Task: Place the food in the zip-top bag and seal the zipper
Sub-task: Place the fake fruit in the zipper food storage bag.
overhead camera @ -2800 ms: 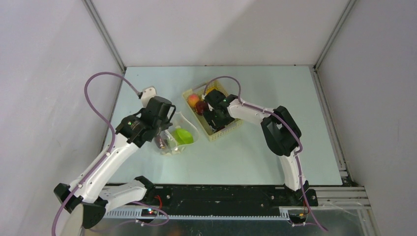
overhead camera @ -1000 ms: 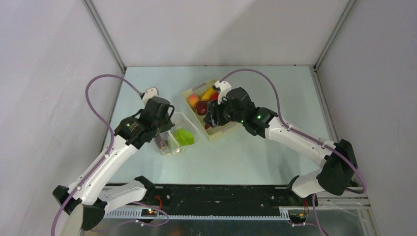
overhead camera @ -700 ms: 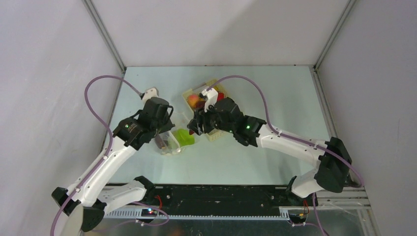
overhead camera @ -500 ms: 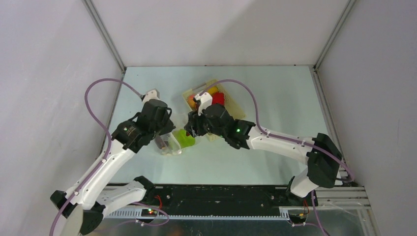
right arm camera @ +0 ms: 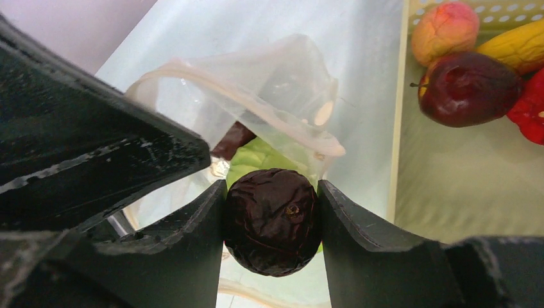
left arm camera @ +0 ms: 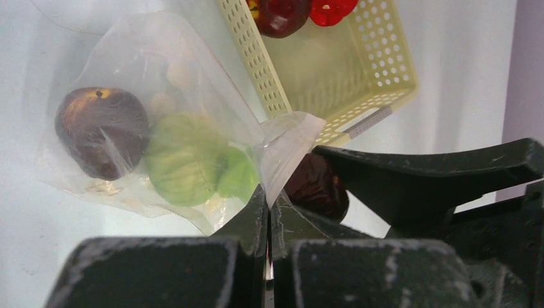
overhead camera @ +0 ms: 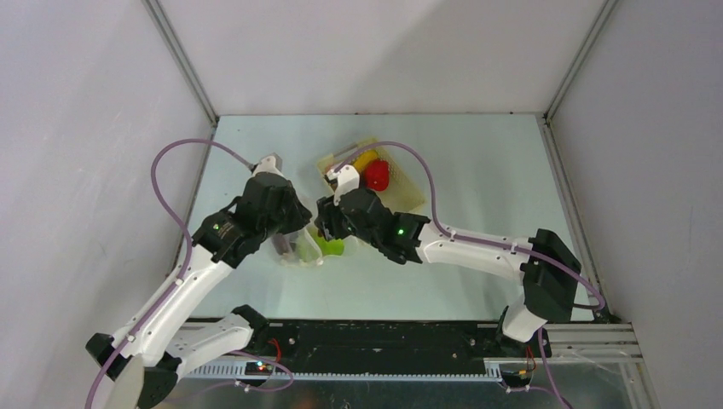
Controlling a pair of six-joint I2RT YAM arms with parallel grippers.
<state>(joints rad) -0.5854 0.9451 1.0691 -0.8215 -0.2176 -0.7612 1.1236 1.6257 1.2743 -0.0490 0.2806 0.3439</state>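
one dark fruit (right arm camera: 272, 224) is gripped by the right claw (right arm camera: 271, 204), the zip-top bag (left arm camera: 192, 77) by the left claw (left arm camera: 268, 204); release inside is due.

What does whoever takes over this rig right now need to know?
Left gripper: shut on the zip-top bag at its mouth edge, holding it up.
Right gripper: shut on a dark wrinkled fruit at the bag mouth, not yet inside.
In the bag: dark red apple, green piece.
In the basket: peach, banana, second apple, red pepper.
Left to do: release this fruit, bag those four, seal the zipper.
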